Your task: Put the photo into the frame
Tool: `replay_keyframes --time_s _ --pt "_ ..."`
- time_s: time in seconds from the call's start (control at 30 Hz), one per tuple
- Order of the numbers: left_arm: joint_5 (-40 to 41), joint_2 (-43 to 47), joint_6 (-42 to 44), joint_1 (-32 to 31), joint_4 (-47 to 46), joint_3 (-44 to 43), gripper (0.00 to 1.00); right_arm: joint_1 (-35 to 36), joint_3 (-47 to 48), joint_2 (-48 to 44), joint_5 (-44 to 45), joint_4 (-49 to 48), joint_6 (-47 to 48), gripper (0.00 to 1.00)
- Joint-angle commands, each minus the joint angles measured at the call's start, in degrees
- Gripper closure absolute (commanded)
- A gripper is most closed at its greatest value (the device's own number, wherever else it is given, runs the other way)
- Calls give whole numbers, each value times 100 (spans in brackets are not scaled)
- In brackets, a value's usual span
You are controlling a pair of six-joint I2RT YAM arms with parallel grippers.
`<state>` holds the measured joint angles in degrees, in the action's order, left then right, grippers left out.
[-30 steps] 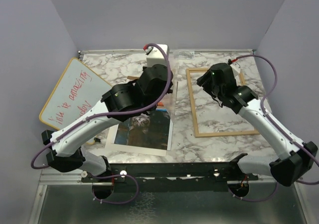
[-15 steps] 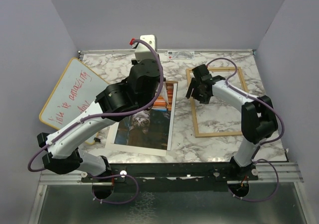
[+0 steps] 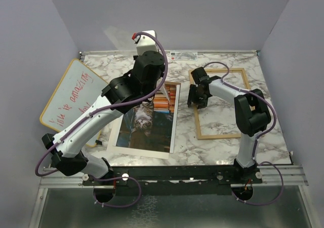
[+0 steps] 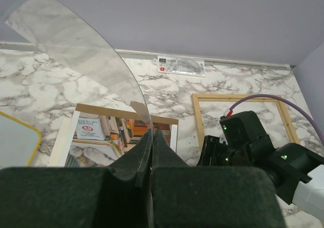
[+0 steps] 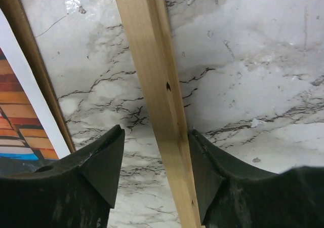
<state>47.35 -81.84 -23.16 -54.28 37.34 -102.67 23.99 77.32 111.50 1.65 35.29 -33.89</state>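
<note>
The photo (image 3: 147,124), a cat among coloured books, lies face up at the table's middle on a brown backing board (image 3: 174,84). My left gripper (image 3: 161,87) is shut on the edge of a clear pane (image 4: 86,66) and holds it in the air above the photo's far end (image 4: 101,129). The light wood frame (image 3: 242,77) lies flat to the right, with marble showing through it. My right gripper (image 3: 195,99) is open and straddles the frame's left rail (image 5: 152,61). Its right finger touches the rail; its left finger (image 5: 104,162) is apart. The photo's edge (image 5: 20,111) shows at the left.
A round-cornered whiteboard (image 3: 71,99) with red writing leans off the table's left side. A small printed strip (image 3: 183,55) lies at the back edge. Grey walls close in the back and both sides. The backing board's edge (image 5: 28,61) runs beside the rail.
My right gripper has moved left from over the frame's inside down onto its left rail. My left arm has moved the pane toward the back, uncovering more of the photo.
</note>
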Motion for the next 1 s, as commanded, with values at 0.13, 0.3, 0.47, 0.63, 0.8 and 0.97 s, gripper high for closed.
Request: replay_keyframes --time_s 0.13,0.3,0.47,0.63,0.8,0.97 --pt "-544 2 -127 254 -8 -14 100 31 246 381 -817 148 209 66" --pt "-560 -7 -128 324 33 -22 100 198 272 472 -985 95 -29 75" --pt "-576 -16 -111 378 84 -16 100 348 271 521 -1186 -44 -248 76" --pt "-594 -24 -110 416 106 -7 100 497 518 752 -1228 16 -242 76" --pt "-647 -38 -86 449 115 -20 100 556 766 843 -1243 76 -312 69" --pt "-854 -113 -58 503 134 -72 100 543 830 304 -867 282 -444 38"
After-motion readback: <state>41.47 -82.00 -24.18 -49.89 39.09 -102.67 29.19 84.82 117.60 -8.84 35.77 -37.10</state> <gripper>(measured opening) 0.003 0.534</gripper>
